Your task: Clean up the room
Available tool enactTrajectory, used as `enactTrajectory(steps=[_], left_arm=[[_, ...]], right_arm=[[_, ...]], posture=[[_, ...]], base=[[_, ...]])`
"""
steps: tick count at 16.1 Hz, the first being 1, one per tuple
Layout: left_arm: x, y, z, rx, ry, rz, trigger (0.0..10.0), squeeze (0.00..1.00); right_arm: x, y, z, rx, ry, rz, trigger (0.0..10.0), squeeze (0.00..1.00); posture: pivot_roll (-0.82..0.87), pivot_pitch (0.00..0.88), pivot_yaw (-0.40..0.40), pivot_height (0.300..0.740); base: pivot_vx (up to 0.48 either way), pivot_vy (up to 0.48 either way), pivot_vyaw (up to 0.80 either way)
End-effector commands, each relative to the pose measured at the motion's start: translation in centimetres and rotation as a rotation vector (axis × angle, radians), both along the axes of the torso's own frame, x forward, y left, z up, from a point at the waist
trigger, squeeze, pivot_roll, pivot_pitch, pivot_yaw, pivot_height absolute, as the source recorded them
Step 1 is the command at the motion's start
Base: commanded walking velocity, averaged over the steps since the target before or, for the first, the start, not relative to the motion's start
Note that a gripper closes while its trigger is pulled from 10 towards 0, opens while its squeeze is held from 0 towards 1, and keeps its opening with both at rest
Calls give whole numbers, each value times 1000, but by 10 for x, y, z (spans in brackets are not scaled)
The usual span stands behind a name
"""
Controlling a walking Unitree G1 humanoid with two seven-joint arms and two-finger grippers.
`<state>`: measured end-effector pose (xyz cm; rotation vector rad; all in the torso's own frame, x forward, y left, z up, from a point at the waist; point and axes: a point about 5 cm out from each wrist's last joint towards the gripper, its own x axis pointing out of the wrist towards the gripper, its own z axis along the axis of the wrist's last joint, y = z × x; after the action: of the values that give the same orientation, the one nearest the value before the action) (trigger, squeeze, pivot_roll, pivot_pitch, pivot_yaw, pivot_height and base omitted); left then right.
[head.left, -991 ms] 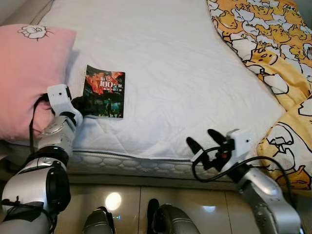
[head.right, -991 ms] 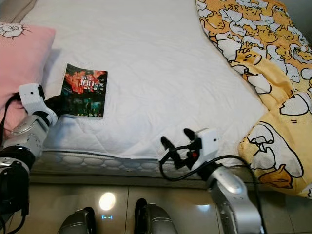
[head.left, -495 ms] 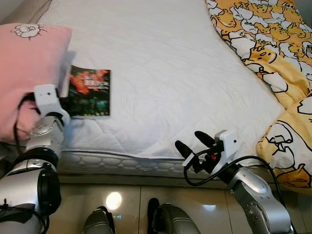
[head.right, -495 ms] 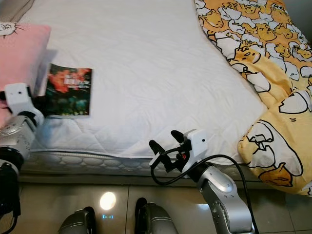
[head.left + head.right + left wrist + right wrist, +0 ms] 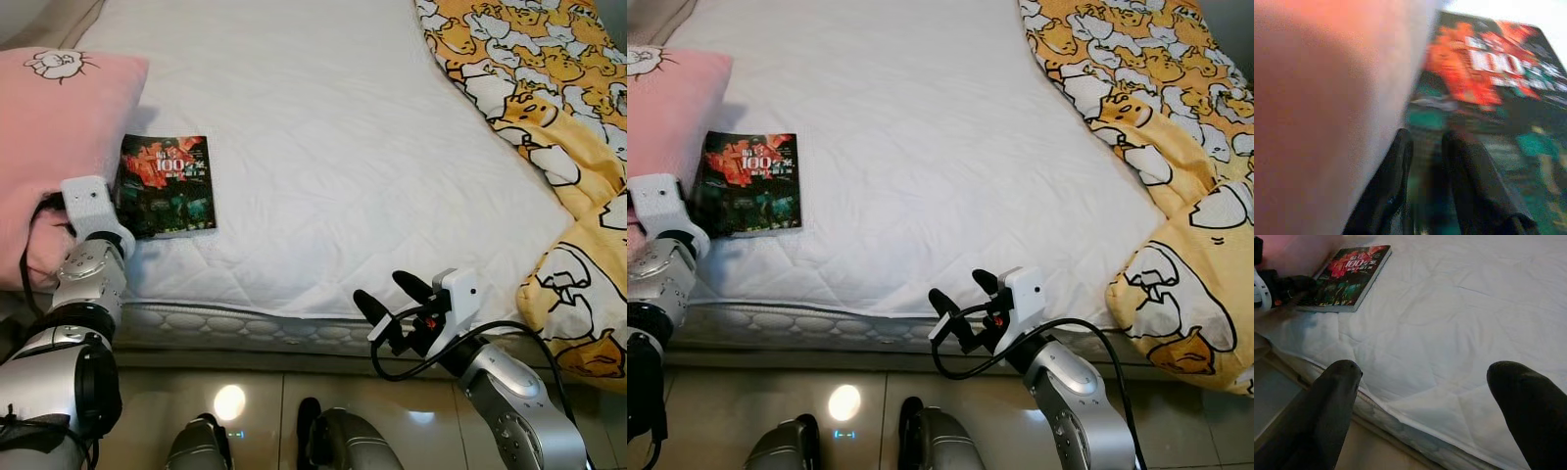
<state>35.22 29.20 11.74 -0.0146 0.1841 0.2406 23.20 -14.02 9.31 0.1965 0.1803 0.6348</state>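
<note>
lying flat on the white bed (image 5: 333, 147), a dark book (image 5: 165, 186) with red and orange cover art and white "100" lettering sits in the left part of the head frames, close to the mattress's near edge. its left side is against or just beside a pink pillow (image 5: 54, 137) that occupies the upper left and carries a small cartoon print near its top. a yellow blanket (image 5: 534, 98) patterned with cartoon figures covers the right side of the bed, running from the upper right down the right edge.

the left gripper (image 5: 1425, 147) is at the near left corner of the book, at the seam between book and pillow. in the left wrist view the jaws stand narrow, nearly together, with both black fingers (image 5: 1469, 181) resting on or just above the cover; the view is blurred, so whether they grip anything cannot be told. the white wrist housing and silver arm rise from the lower left of the head frames.

the right gripper (image 5: 384, 302) hovers at the lower middle right, at the mattress's near edge, well apart from the book. its jaws stand wide, holding nothing; in the right wrist view the two fingertips (image 5: 1337, 382) frame bare quilted sheet with the book far off in the upper left.

a glossy tiled floor (image 5: 265, 401) shows along the bottom edge, with a bright light reflection.
</note>
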Motion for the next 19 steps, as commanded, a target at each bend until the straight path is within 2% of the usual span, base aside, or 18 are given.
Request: enactTrajectory(steps=[1,5,8,10,11,13,15,17,18,19], left_arm=[[0,-10,-7,18,31,-73,10000,1000],[4,-13,-2,68,27,-120,10000,1000],[12,-20,14,171,-18,-192,10000,1000],[18,-26,29,214,-80,-229,10000,1000],[21,-28,34,183,-112,-236,10000,1000],[33,-45,68,183,-269,-287,10000,1000],[36,-51,84,205,-341,-303,10000,1000],[29,-55,85,205,-400,-306,10000,1000],[24,-58,79,215,-405,-305,10000,1000],[11,-64,63,211,-399,-289,10000,1000]], right_arm=[[-4,-5,-4,-14,18,-14,10000,0],[-4,-2,-5,-13,20,-15,10000,0],[-4,-3,-6,-16,14,-26,10000,0],[-1,-4,-6,-19,-4,-52,10000,0],[1,-4,-6,-16,-7,-60,10000,0],[5,2,-5,9,-12,-42,10000,0],[8,7,-5,11,-19,-24,10000,0],[17,9,-4,11,-52,-46,10000,0],[20,8,-3,-2,-73,-73,10000,0],[28,3,0,-26,-120,-153,10000,0]], posture=[[-154,239,-183,740],[-151,238,-176,740],[-143,229,-166,740],[-130,218,-157,740],[-122,212,-156,740],[-86,199,-153,740],[-76,192,-150,740],[-40,170,-134,740],[-26,160,-127,740],[-6,148,-115,740]], base=[[0,0,0],[0,0,0],[0,0,0],[0,0,0],[0,0,0],[0,0,0],[0,0,0],[0,0,0],[0,0,0],[0,0,0]])
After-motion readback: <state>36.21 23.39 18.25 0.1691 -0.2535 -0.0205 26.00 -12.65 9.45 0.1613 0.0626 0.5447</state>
